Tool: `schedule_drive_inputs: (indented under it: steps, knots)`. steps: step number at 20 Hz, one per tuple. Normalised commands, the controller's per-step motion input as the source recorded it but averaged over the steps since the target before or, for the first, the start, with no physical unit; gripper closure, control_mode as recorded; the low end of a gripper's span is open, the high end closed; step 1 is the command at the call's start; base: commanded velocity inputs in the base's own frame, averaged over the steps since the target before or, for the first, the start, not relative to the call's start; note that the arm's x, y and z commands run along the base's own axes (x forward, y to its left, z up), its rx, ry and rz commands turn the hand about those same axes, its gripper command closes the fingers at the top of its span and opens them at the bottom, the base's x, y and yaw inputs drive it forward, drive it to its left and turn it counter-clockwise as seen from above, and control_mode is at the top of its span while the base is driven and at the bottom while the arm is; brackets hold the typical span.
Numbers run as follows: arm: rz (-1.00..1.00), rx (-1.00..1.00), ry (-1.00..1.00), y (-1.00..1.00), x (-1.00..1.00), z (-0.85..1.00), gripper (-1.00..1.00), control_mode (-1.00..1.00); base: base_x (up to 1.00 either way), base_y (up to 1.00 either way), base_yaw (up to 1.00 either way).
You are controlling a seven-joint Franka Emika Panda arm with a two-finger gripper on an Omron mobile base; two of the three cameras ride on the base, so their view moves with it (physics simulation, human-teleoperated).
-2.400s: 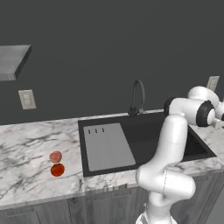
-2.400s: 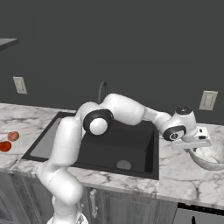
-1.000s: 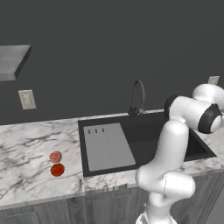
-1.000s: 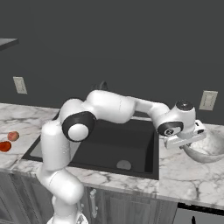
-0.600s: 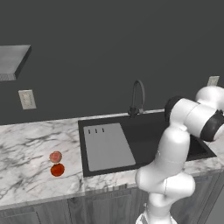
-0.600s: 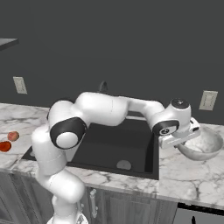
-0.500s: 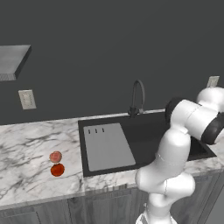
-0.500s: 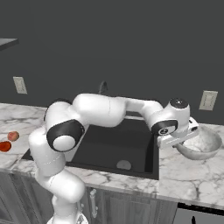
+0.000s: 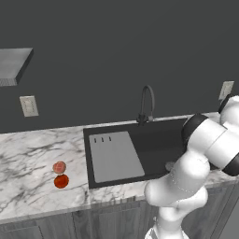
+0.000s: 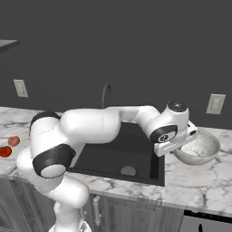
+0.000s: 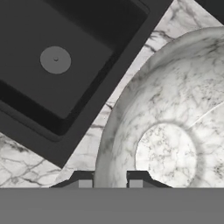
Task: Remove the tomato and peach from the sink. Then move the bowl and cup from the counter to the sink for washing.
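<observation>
The fingers [image 11: 110, 183] clamp the near rim of the bowl [image 10: 197, 148], which is lifted above the counter [image 10: 199, 181] just right of the sink [image 10: 118, 152]. The bowl holds nothing, and the basin shows just its drain [image 11: 55, 59]. The tomato [image 9: 61, 180] and peach [image 9: 59, 167] sit touching on the counter, left of the sink.

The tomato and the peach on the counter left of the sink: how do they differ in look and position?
The tomato is a deeper, even red-orange; the peach is paler pink with lighter patches. In the left base view the tomato sits nearer the counter's front edge, the peach just behind it, toward the wall. Both are small, round, about the same size, close together and out of the sink.
</observation>
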Motion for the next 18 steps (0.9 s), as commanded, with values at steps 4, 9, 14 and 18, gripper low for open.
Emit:
schedule_drive_inputs:
  steps: [4, 9, 14, 18]
  knots:
    - [0.08, 0.00, 0.00, 0.42, -0.15, 0.10, 1.00, -1.00, 0.00, 0.00, 0.00]
    - [0.09, 0.00, 0.00, 0.42, -0.13, 0.11, 1.00, -1.00, 0.00, 0.00, 0.00]
    - [0.08, 0.00, 0.00, 0.40, -0.09, 0.09, 1.00, -1.00, 0.00, 0.00, 0.00]
    - [0.07, 0.00, 0.03, 0.37, -0.01, 0.08, 1.00, -1.00, 0.00, 0.00, 0.00]
